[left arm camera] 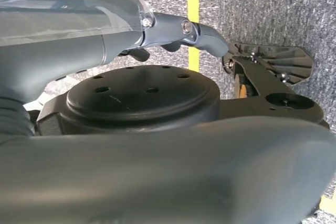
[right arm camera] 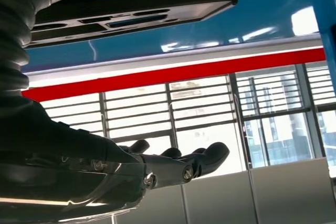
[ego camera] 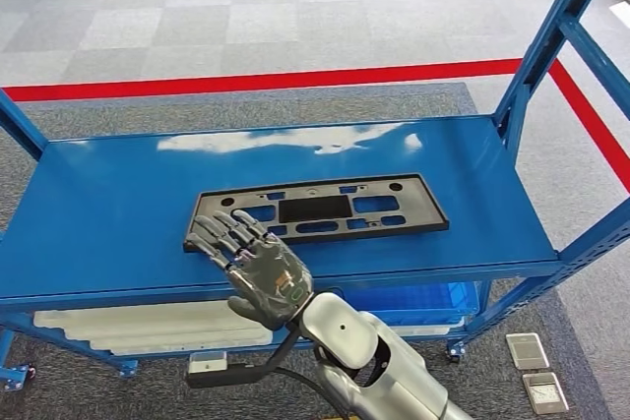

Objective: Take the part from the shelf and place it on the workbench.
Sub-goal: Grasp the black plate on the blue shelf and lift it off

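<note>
Reach step: my right hand (ego camera: 256,268) empty, fingers spread flat over the near-left end of the black part (ego camera: 319,210) on the blue shelf (ego camera: 111,204); next lower and grip its edge; left hand (left arm camera: 174,32) empty, fingers extended

**Right arm forward, hand flat and empty**

Right arm (ego camera: 371,351) reaches forward and up from below. Right hand (ego camera: 256,268) is stretched out, fingers (ego camera: 222,233) straight and slightly apart, holding nothing. Left hand (left arm camera: 118,40) has extended fingers, nothing in its grasp.
</note>
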Motion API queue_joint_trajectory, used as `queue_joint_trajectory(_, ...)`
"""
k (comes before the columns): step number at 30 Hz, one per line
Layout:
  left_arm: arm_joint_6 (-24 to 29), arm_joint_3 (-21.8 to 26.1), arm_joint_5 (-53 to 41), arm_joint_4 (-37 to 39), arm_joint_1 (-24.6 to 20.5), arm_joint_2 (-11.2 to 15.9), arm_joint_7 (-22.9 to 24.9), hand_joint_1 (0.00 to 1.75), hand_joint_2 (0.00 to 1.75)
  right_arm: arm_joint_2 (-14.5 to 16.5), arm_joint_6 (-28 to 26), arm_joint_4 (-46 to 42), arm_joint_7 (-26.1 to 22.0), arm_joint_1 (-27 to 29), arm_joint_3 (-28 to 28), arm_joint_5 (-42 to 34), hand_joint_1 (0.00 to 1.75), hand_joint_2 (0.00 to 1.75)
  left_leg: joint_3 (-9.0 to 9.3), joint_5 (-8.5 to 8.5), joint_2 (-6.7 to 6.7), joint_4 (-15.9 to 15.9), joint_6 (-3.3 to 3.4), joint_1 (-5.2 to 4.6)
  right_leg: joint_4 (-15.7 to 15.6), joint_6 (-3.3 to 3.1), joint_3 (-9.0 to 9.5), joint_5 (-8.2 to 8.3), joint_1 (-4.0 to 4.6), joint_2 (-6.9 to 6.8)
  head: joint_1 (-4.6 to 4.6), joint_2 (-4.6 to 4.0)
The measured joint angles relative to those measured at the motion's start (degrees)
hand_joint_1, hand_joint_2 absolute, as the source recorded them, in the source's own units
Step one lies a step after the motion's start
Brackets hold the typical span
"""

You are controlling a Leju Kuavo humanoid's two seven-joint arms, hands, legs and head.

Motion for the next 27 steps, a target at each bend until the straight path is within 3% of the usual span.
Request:
queue_joint_trajectory(9,-0.2,-0.1,-0.7,0.0,0.0,0.0,-0.6,0.00,0.00,0.0,-1.1,5.1,2.6,-0.9,-0.6,4.1,0.00,1.75,0.02,0.00,0.00,0.0,0.00,0.00,0.0,0.00,0.00,0.00,0.00,0.00,0.00,-0.01)
queue_joint_trajectory(27,-0.5,-0.3,-2.2,0.0,0.2,0.3,-1.0,0.00,0.00,0.1,-3.1,13.6,4.5,-0.5,-9.7,11.5,0.00,1.75,0.06,0.00,0.00,0.0,0.00,0.00,0.0,0.00,0.02,0.00,0.00,-0.01,0.00,0.01)
